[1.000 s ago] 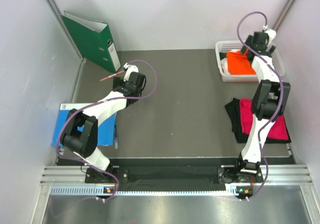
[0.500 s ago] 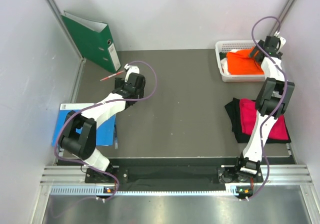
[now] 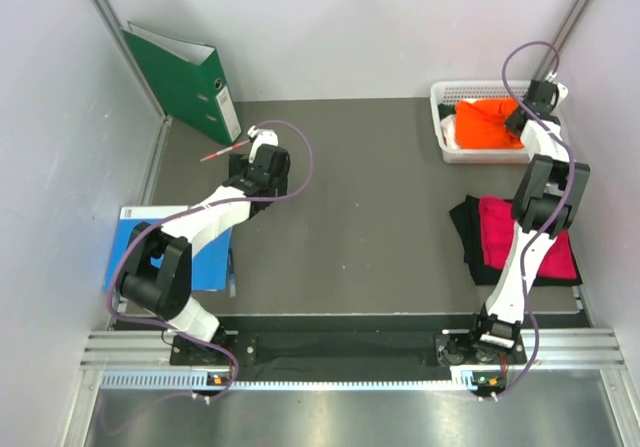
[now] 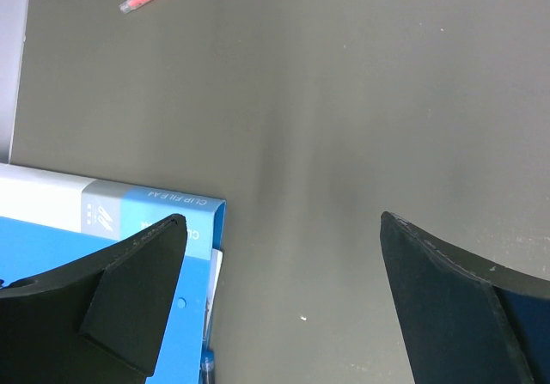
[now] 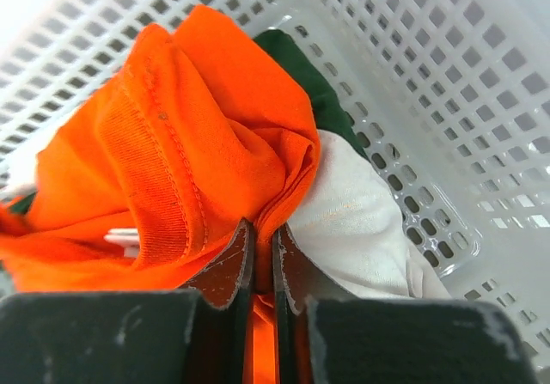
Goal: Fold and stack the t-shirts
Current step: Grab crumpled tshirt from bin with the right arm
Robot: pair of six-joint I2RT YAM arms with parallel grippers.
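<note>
Open across the middle of the dark grey tabletop [image 3: 370, 207]. Blocked at far left by a green ring binder [image 3: 185, 82] against the wall [image 3: 60, 117], red pen [image 3: 222, 152] near its foot. Blocked at near left by a flat blue folder [image 3: 213, 265]. Narrowed at near right by a folded magenta pink t-shirt [image 3: 493, 227] on a black t-shirt [image 3: 463, 229]. Cramped at far right inside a white perforated plastic basket [image 3: 462, 90], heaped with a bright orange t-shirt [image 3: 480, 125].
</note>
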